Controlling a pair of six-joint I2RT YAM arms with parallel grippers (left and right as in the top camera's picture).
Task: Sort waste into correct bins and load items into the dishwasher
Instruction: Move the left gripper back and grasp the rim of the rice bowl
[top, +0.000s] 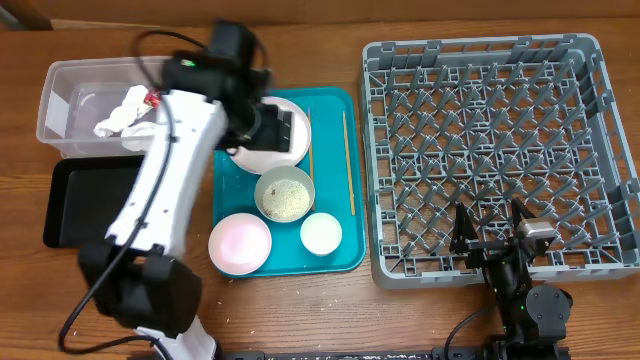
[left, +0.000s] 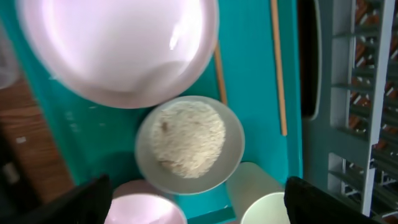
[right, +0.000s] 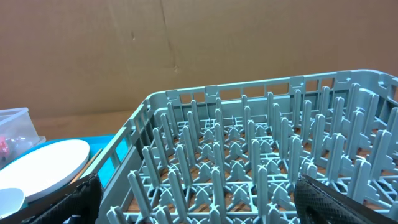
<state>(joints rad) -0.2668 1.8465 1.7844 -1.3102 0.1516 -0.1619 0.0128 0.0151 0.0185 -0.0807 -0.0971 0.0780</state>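
Far left, I had the napkin (top: 125, 110) and red wrapper (top: 153, 97) lying in the clear tub (top: 60, 100). My left gripper (top: 283, 128) hung over the white plate (top: 262, 155) on the teal tray (top: 340, 255), jaws spread, gripping nothing. The rice bowl (top: 285, 193) sat just beside the plate, with the chopsticks (top: 347, 160) flat on the tray. My right gripper (top: 490, 232) gaped empty at the dish rack (top: 500, 150)

No text, label, brand or number was legible anywhere; the small red wrapper (top: 152, 97) showed too small to read.
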